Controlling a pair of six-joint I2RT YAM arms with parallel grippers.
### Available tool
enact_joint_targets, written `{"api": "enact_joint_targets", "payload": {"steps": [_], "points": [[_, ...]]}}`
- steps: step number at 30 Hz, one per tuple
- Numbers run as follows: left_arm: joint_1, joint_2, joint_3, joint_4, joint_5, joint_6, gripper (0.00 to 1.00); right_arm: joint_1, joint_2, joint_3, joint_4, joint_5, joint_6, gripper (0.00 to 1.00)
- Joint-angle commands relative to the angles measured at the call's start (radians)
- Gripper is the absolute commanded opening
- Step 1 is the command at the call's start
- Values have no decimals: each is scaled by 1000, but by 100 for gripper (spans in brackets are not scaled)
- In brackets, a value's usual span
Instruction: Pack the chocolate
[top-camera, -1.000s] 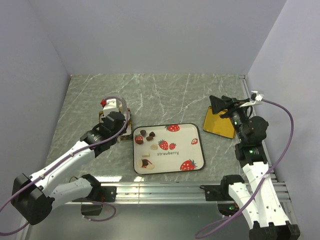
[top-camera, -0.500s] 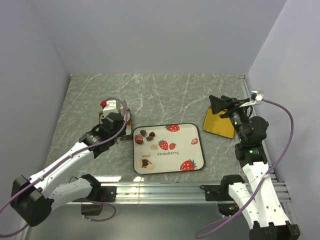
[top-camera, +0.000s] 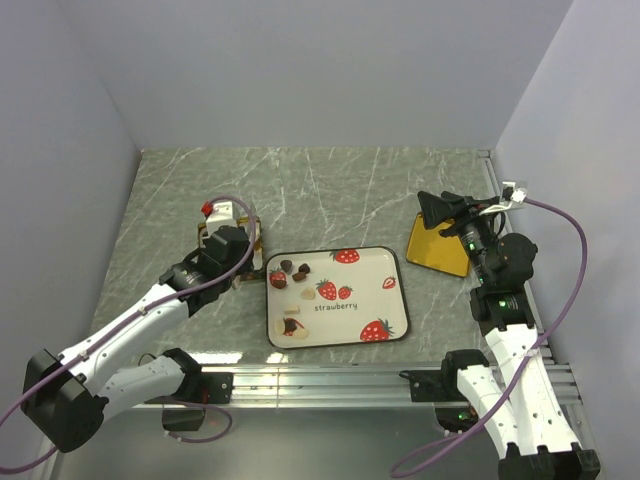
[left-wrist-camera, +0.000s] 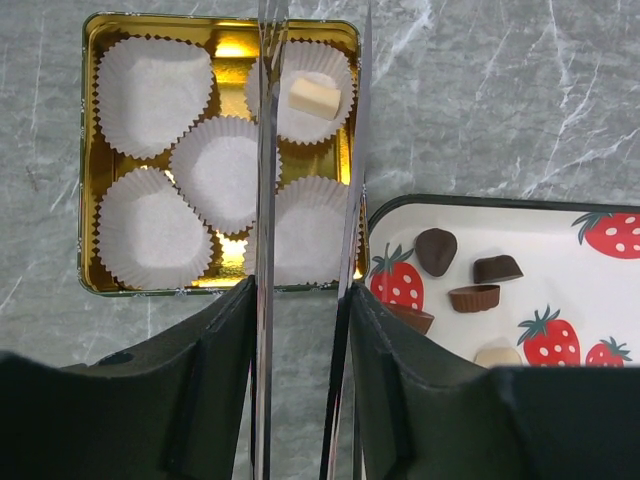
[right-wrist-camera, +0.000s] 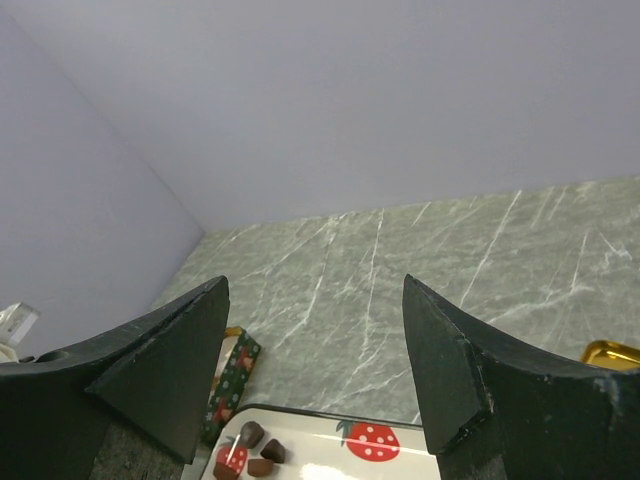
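Movement since one second ago: left arm nudged very slightly toward 12 o'clock above the tin; right arm, tray and tray contents unchanged.

Item 1. Left gripper (left-wrist-camera: 300, 300): fingers set narrow, pressed against the outer faces of metal tweezers (left-wrist-camera: 266, 200). Tweezer prongs are apart and reach toward 12 o'clock over the gold tin (left-wrist-camera: 222, 47).

Item 2. Gold tin: square, lying on the marble-patterned table (top-camera: 330, 190) at 10 o'clock of the tray (top-camera: 360, 270), just beside its corner. It holds white paper cups (left-wrist-camera: 150, 90).

Item 3. Chocolate, packed: one cream-white piece (left-wrist-camera: 314, 98) lying in the cup at the tin's 1 o'clock corner, between the prong tips. Whether the prongs touch it cannot be told.

Item 4. Chocolate, unpacked: dark lumps (left-wrist-camera: 436, 250) clustered at the tray's 10 o'clock corner, one cream lump (left-wrist-camera: 497, 355) just beside them at 6 o'clock, and more (top-camera: 291, 322) near the 8 o'clock corner.

Item 5. Right gripper (right-wrist-camera: 315, 285): fingers wide, nothing between them, raised over a flat gold lid (top-camera: 438, 247) at 2 o'clock of the tray.
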Motion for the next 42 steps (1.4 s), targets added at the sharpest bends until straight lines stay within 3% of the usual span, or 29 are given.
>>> {"api": "enact_joint_targets", "payload": {"steps": [1,8,29,42], "points": [[5,-10,1,17,-7,5,46,5,-9,14,49,-11,1,77],[-35,-18,8,18,10,25,44,6,-19,11,43,-15,5,76],[-425,-15,20,-46,-15,-96,44,6,-89,-9,-56,1,-12,76],[-480,53,-29,-60,-21,-193,46,5,-193,-25,-168,26,-29,76]]}}
